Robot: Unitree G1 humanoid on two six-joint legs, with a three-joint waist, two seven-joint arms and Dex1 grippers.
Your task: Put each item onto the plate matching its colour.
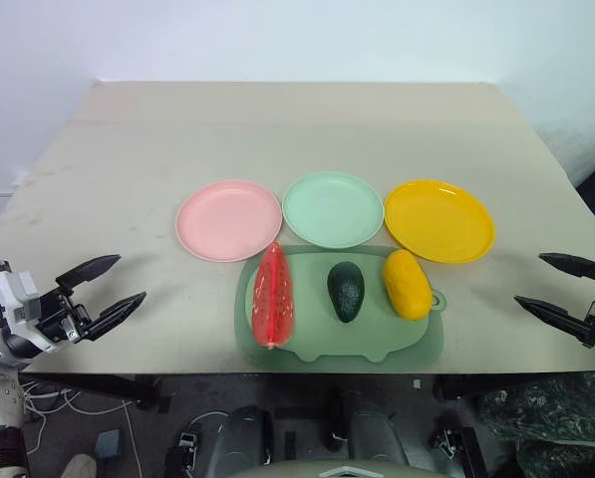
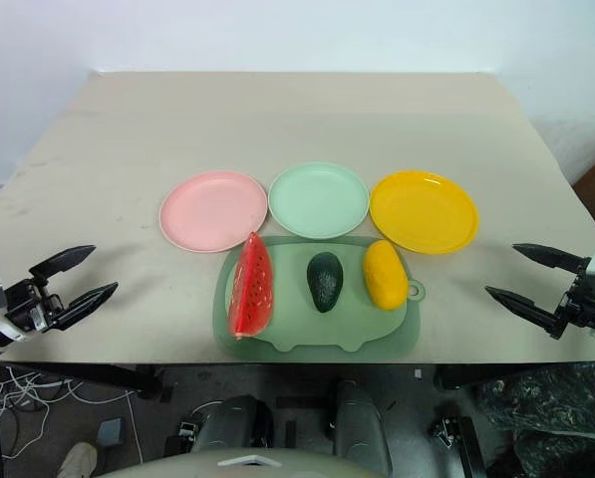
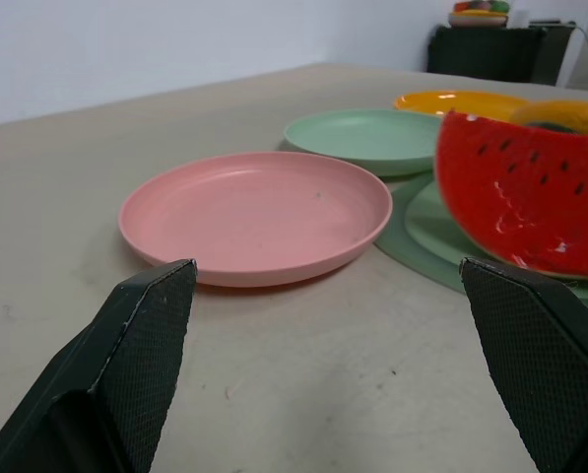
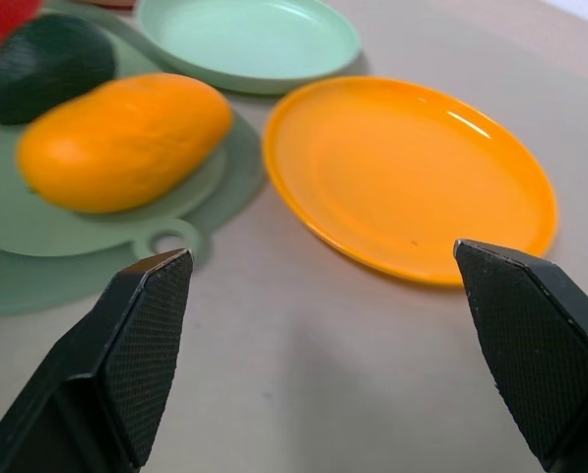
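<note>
Nothing sorted yet, folks: all three plates sit bare and all three toy foods are lying on the green pig-shaped mat (image 1: 397,344) near the front edge of the beige surface (image 1: 277,129).

Across the back of the mat runs the row of plates, each just beside the next: pale pink plate (image 1: 227,219) on the left, mint green plate (image 1: 332,208) in the middle, bright yellow plate (image 1: 439,219) on the right.

On to the food. The long red watermelon slice (image 1: 273,295) lies on the mat's left side, its far tip at the pink plate's near rim. The yellow mango (image 1: 407,284) sits on the right, just in front of its yellow plate. The dark green avocado (image 1: 346,290) rests between them, below the green plate.

So three moves remain, by my reckoning, each a short hop straight back.

The left gripper (image 1: 110,288) hovers with fingers spread wide and empty, well apart from the watermelon. The right gripper (image 1: 566,289) mirrors it, wide open, holding nothing, well clear of the mango.
</note>
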